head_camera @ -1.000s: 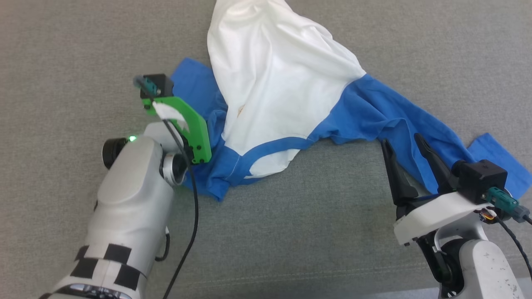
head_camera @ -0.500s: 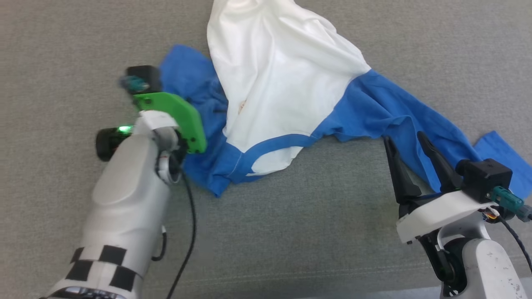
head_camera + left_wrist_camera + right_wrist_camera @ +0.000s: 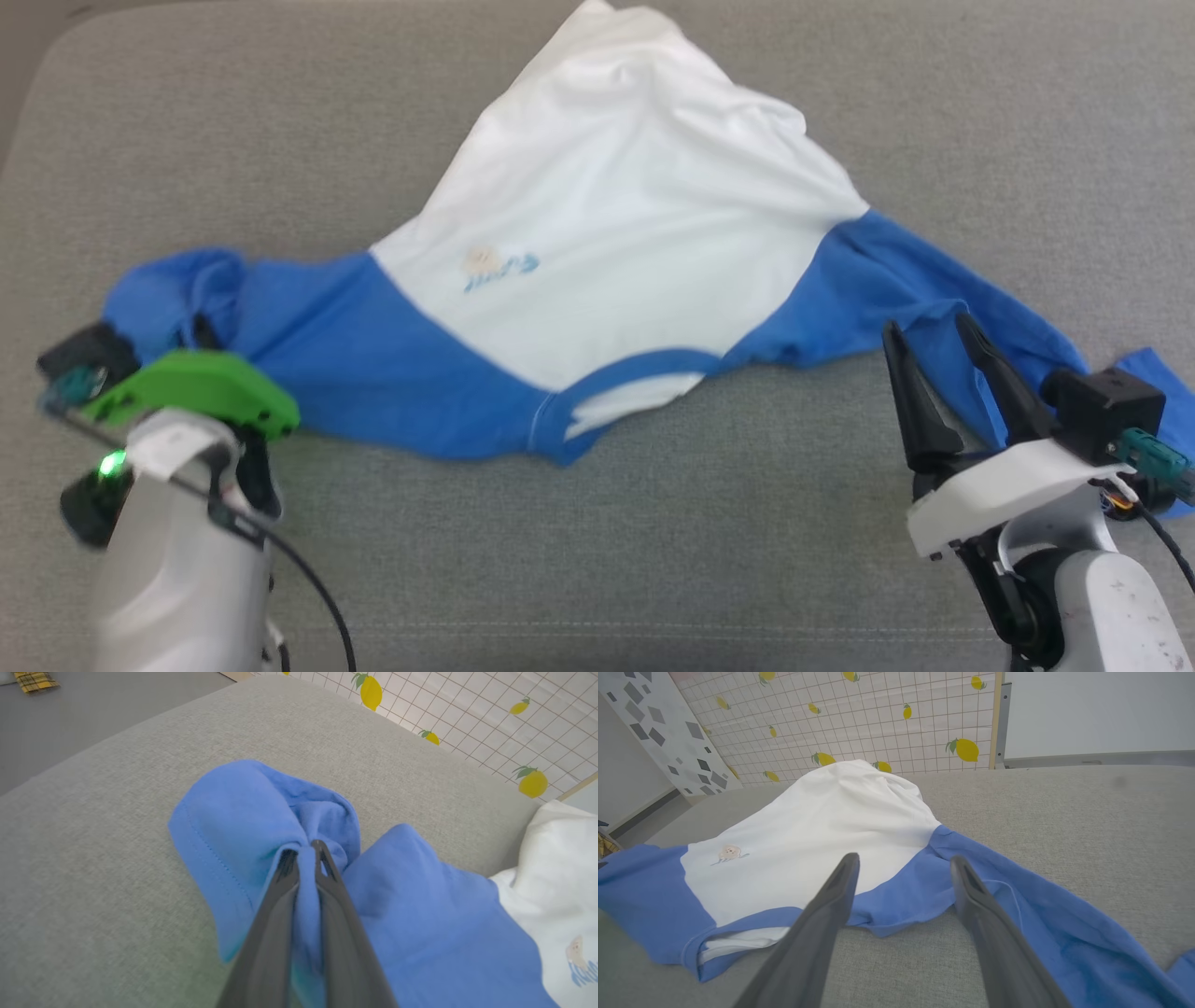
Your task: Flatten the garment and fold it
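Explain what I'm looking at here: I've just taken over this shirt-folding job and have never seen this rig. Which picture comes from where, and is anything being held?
This is a two-armed robot; each arm ends in a two-fingered tool. The wide picture looks down from its head. The other two come from cameras on the wrists, each looking along that arm's fingers. On the grey padded surface lies the garment, a white T-shirt with blue sleeves, spread out but rumpled. The left tool is shut on the bunched end of one blue sleeve. The right tool is open and holds nothing, poised by the other sleeve.
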